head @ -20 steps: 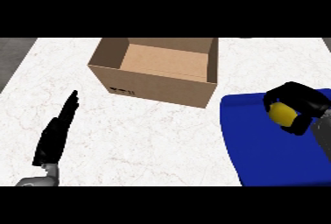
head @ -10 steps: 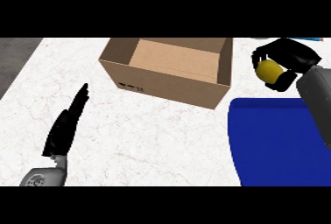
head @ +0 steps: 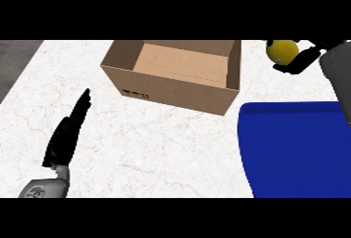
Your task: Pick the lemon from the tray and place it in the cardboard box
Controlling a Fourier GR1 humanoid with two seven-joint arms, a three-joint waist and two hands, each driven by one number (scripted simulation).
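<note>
Your right hand [head: 302, 58] is curled round the lemon [head: 281, 51], holding it up just right of the box [head: 175, 76], clear of the rim so it can go over. The tray [head: 295, 148] sits below the box's right corner, and your left hand [head: 68, 135] rests flat-fingered on the desk [head: 158, 148], left of the box.

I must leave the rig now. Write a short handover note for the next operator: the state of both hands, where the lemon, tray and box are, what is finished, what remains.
Right hand: curled round the lemon, held in the air at the view's upper right, to the right of the cardboard box and beyond the blue tray.
Left hand: open, fingers straight, resting at lower left, holding nothing.
Done: the lemon is off the tray.
Left: bring the lemon leftward over the box's open top, let it go inside, then pull the right hand back. The box looks empty.
</note>
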